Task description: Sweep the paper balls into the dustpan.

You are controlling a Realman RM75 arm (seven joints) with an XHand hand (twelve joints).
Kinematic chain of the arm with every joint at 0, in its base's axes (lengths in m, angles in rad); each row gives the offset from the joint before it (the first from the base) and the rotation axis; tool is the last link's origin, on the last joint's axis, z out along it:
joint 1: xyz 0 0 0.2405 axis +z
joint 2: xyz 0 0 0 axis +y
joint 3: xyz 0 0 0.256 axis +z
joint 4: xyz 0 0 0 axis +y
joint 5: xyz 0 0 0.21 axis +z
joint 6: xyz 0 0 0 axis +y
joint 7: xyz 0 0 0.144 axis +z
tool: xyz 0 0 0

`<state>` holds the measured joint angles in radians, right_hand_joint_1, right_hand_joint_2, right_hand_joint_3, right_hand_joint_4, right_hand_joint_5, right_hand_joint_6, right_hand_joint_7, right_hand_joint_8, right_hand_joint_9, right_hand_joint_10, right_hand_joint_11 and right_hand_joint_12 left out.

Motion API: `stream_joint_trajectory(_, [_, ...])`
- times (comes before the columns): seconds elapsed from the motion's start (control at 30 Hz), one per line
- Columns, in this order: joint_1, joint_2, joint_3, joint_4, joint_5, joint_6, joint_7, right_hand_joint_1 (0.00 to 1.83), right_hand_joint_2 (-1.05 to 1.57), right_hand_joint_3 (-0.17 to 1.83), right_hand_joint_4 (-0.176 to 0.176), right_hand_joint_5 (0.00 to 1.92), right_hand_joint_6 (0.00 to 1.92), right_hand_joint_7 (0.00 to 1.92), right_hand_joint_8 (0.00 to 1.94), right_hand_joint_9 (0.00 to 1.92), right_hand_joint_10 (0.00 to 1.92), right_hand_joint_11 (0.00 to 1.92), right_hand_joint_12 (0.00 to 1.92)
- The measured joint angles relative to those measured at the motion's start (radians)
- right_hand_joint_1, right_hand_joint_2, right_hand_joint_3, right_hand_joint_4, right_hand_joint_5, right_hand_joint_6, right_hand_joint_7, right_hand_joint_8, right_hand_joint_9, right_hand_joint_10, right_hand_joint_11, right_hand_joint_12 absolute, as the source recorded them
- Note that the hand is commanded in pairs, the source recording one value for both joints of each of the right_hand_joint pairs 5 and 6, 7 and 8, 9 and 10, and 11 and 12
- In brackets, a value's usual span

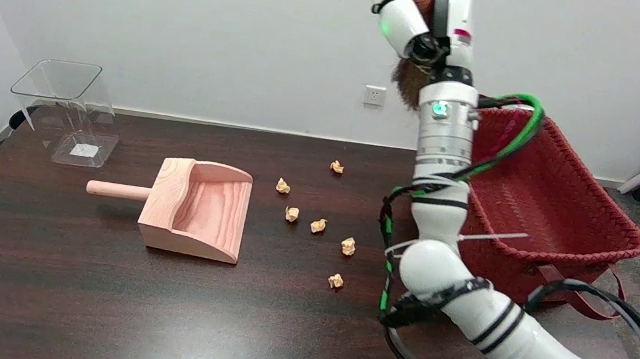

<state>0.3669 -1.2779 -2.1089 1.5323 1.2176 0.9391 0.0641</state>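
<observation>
Wooden and pale, the dustpan [200, 208] lies on the dark table [90, 297], its open mouth facing six crumpled paper balls [318, 225] scattered just to its right, none inside yet. High above the red woven basket [555, 200], the right hand [419, 6] is raised, its fingers wrapped around a brush handle, brown bristles [406, 85] hanging below the wrist. Sweeping looks not yet begun. Next, I reckon, the brush must come down beyond the balls and push them toward the pan. Smooth clear plastic, a bin [70, 107] stands behind.
</observation>
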Motion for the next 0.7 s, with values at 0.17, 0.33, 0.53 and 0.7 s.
stream_joint_trajectory(0.17, [0.059,-0.030,-0.019,-0.092,0.006,-0.021,0.061,0.74,1.57,0.18,0.000,1.92,1.92,1.92,1.92,1.92,1.92,1.92,1.92])
stream_joint_trajectory(0.33, [0.109,-0.054,-0.035,-0.201,0.009,-0.038,0.140,0.72,1.57,0.14,0.000,1.92,1.92,1.92,1.92,1.92,1.92,1.92,1.92])
stream_joint_trajectory(0.53, [0.148,-0.072,-0.047,-0.325,0.004,-0.046,0.248,0.71,1.56,0.10,0.000,1.92,1.92,1.92,1.92,1.92,1.92,1.92,1.92])
stream_joint_trajectory(0.7, [0.173,-0.082,-0.054,-0.421,-0.013,-0.047,0.322,0.70,1.54,0.09,0.000,1.92,1.92,1.92,1.92,1.92,1.92,1.92,1.92])
